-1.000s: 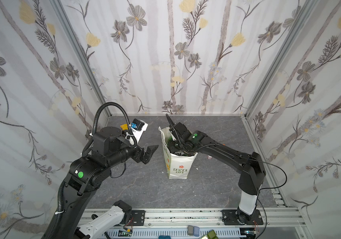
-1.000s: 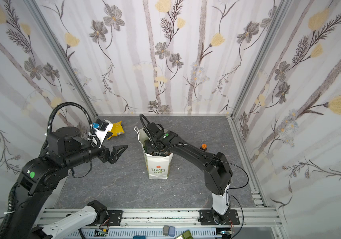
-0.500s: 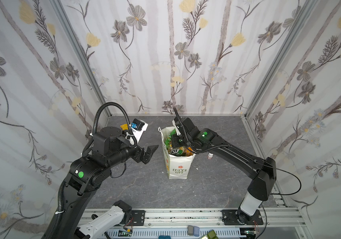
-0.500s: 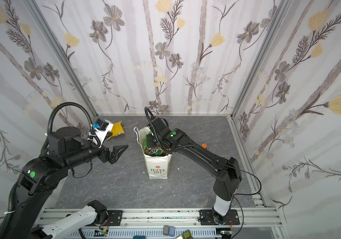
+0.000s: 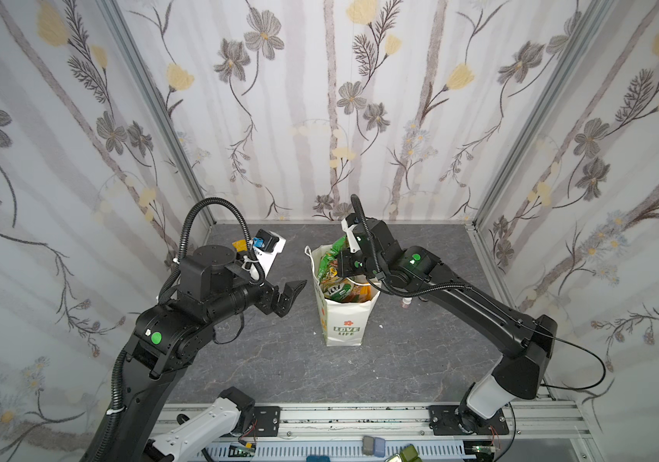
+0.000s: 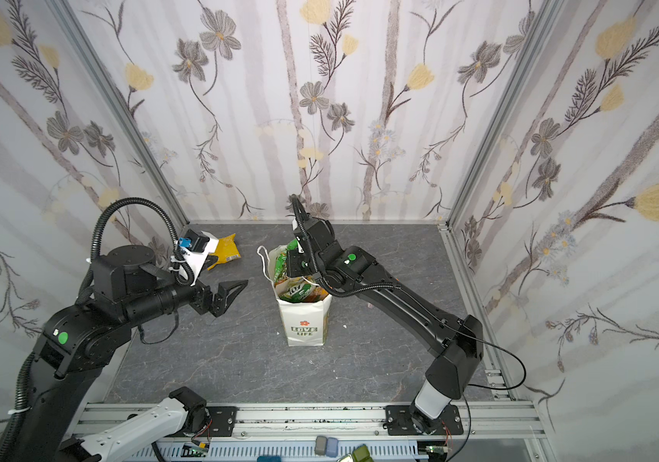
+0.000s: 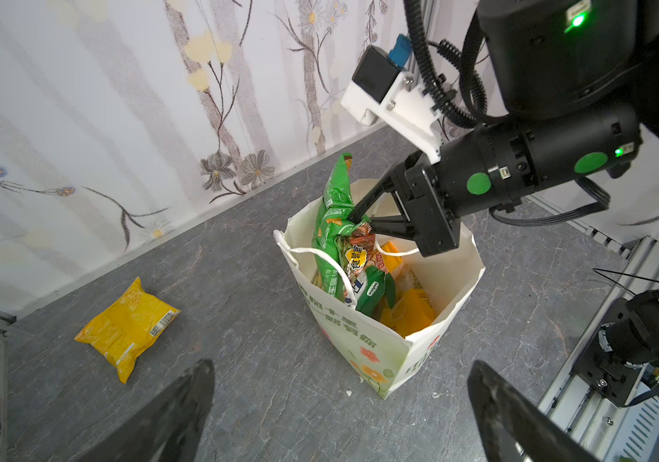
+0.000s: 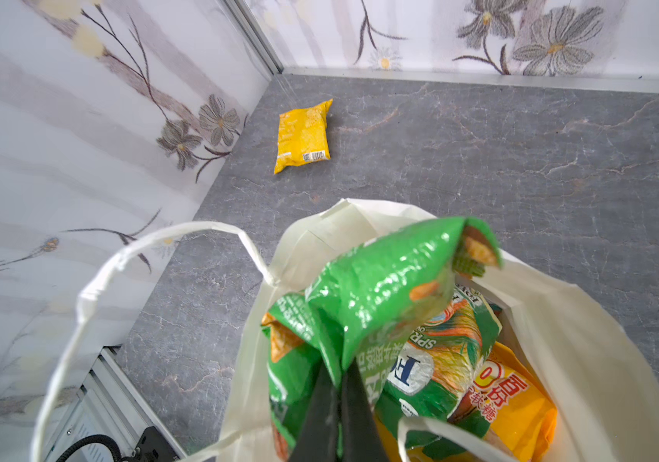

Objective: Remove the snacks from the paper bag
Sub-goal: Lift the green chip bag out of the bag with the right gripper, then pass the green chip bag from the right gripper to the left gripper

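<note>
right tool [image 7: 353,218] tight on green snack [image 7: 335,191] in snack-filled paper bag [image 5: 345,320]; left tool [image 5: 293,298] agape

- The right gripper [image 7: 353,219], sunk deep in the paper bag [image 5: 344,320] a second ago, has risen to the mouth, toward its 12 o'clock side in both top views.
- Its jaws, pinched together, have drawn a green packet [image 5: 329,254] up with them. The packet's top now stands above the rim at about 11 o'clock.
- The right arm's elbow [image 5: 527,344] has swung out toward 3 o'clock.
- The other packets [image 5: 345,294] in the mouth now lie uncovered.
</note>
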You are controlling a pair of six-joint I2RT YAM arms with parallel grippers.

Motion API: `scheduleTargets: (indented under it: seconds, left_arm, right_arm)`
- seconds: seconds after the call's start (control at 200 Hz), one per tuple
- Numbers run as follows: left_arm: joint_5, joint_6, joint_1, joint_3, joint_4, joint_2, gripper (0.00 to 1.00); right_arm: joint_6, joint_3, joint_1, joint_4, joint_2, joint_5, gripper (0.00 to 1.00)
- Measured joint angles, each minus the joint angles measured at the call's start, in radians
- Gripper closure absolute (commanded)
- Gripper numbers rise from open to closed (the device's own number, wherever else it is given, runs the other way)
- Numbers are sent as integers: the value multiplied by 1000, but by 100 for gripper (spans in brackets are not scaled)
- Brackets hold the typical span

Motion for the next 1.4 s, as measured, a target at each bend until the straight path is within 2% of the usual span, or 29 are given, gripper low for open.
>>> scheduleTargets:
  seconds: [0.21,0.49,0.789,1.074,1.259,1.399]
  left_arm:
    - [20,-63,0,-11,57,-13,0]
    - [55,-276,0,-76,233,-32,0]
    - [29,-730,5,-167,534,11,0]
    - [150,-1313,49,-353,1074,125,0]
    - [167,-1550,50,-411,1344,162,0]
    - [172,-1660,49,-422,1453,190,0]
  right_arm:
    - [0,35,-2,63,-64,-6,100]
    - [-1,32,-9,178,-161,-6,100]
    - [-36,-53,-13,394,-297,-21,100]
    - [-47,-145,-13,552,-367,-60,100]
    - [-46,-170,-14,587,-371,-105,100]
    - [-34,-187,-13,611,-369,-140,100]
